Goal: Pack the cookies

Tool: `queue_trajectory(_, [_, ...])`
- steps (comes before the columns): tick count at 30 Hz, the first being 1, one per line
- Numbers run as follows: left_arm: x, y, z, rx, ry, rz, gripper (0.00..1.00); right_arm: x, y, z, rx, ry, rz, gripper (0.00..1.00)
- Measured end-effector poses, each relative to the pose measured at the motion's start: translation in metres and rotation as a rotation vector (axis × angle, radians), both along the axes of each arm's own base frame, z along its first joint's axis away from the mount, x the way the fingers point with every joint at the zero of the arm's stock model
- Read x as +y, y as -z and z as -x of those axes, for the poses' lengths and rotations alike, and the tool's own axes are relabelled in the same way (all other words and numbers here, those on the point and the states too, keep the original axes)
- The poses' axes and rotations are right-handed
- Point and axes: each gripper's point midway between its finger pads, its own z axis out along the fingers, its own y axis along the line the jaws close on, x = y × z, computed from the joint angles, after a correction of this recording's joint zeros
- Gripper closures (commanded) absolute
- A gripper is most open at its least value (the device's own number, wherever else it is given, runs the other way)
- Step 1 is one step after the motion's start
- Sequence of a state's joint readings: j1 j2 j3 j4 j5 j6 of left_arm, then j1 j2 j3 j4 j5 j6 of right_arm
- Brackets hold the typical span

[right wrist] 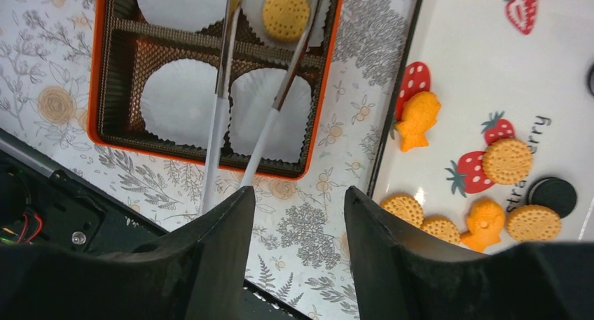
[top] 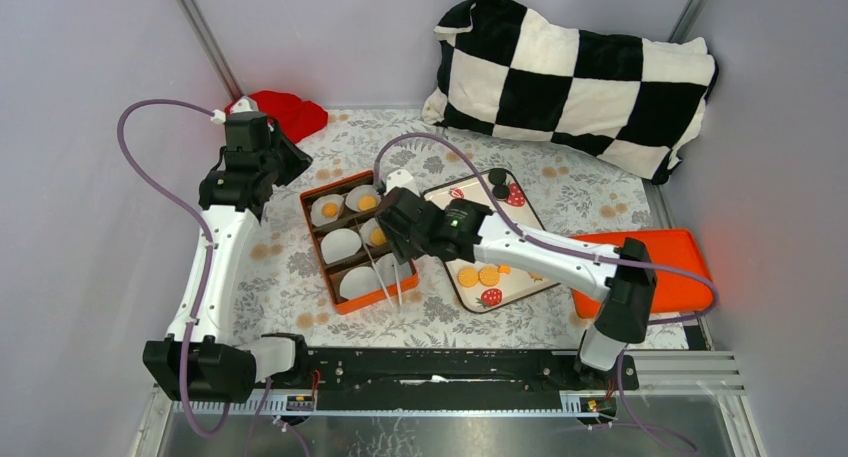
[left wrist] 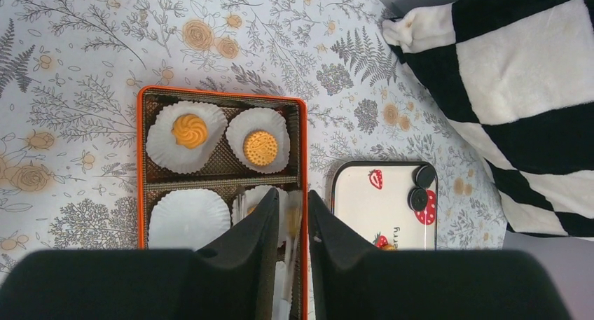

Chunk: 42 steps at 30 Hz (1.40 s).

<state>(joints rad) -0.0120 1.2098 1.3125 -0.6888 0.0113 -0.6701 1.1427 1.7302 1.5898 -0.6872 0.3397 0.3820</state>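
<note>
We see the right gripper (right wrist: 298, 194) above the near end of the orange box (right wrist: 97, 68), its fingers spread wide with nothing between them. Metal tongs (right wrist: 218, 117) run out from behind one finger. Their tips straddle a round cookie (right wrist: 286, 15) in a white paper cup (right wrist: 252, 15); we cannot tell whether the finger touches them. More cookies (right wrist: 507, 161) lie on the strawberry tray (right wrist: 462, 68), right of the fingers. The left gripper (left wrist: 293, 197), slightly parted and empty, hangs over the box, with a swirled cookie (left wrist: 190, 131) beyond its fingertips.
</note>
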Motion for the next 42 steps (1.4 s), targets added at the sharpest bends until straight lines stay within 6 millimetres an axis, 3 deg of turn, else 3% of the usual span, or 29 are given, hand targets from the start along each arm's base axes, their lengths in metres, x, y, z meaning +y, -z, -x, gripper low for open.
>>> queue_trajectory(5, [-0.002, -0.002, 0.001, -0.004, 0.008, 0.006, 0.74, -0.01, -0.029, -0.002, -0.056, 0.017, -0.045, 0.38])
queue_trajectory(8, [-0.002, -0.002, 0.001, -0.004, 0.011, 0.007, 0.74, -0.009, -0.033, 0.001, -0.049, 0.004, -0.061, 0.38])
queue_trajectory(11, [-0.003, -0.002, 0.001, -0.005, 0.013, 0.008, 0.74, 0.001, -0.019, 0.01, -0.014, -0.029, -0.044, 0.36])
queue_trajectory(15, [-0.003, -0.005, 0.003, -0.015, 0.013, 0.008, 0.74, 0.024, 0.025, 0.028, 0.053, -0.093, 0.034, 0.32])
queue_trajectory(20, [-0.002, -0.011, 0.006, -0.034, 0.017, 0.002, 0.74, 0.034, 0.071, 0.044, 0.13, -0.137, 0.118, 0.31])
queue_trajectory(36, [-0.002, -0.013, 0.009, -0.042, 0.023, -0.01, 0.74, 0.054, 0.105, 0.035, 0.15, -0.112, 0.15, 0.32])
queue_trajectory(42, [-0.002, -0.004, 0.011, -0.022, 0.027, -0.015, 0.74, 0.055, 0.105, 0.028, 0.142, -0.08, 0.139, 0.33])
